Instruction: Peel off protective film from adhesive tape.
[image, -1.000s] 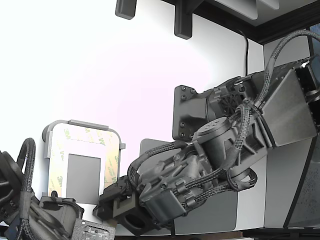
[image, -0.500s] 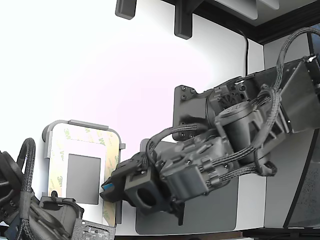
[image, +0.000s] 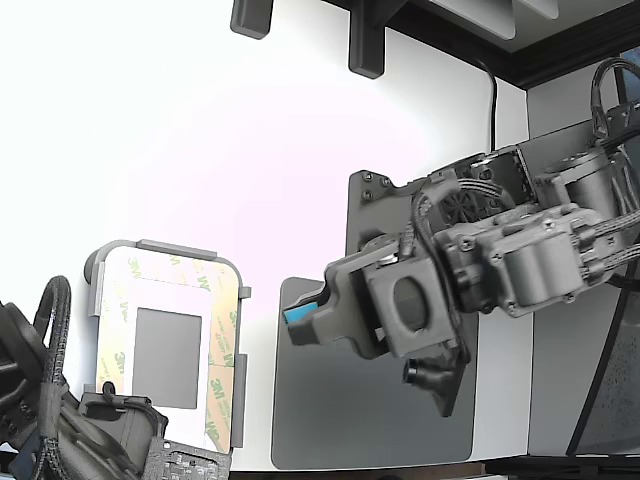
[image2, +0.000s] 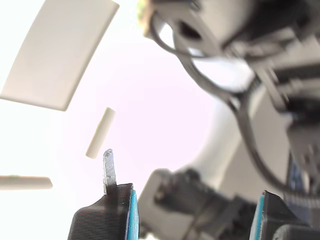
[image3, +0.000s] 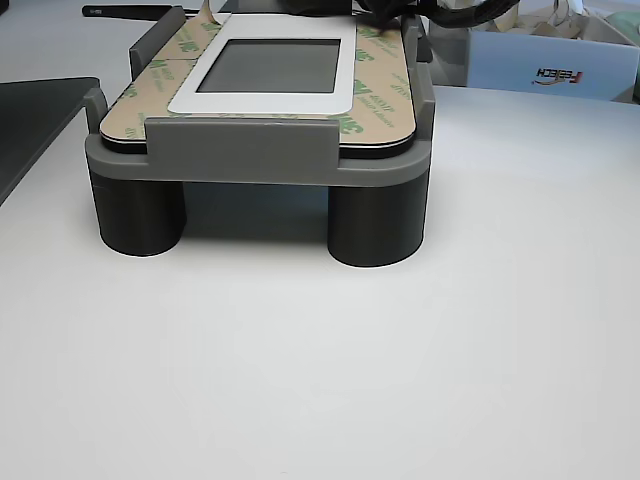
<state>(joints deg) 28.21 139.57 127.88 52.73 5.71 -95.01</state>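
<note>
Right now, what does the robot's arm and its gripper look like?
The arm is dark grey to black, blocky plastic housings with round motor caps, wrapped in braided black cable sleeves. The gripper has black ribbed fingers lined with bright blue pads; in the wrist view one finger carries a thin metal blade tip.

White table (image3: 400, 380) bears grey tray (image3: 260, 150), dark mat (image: 330, 440).

"3M" on protective film (image3: 372, 92)
</note>
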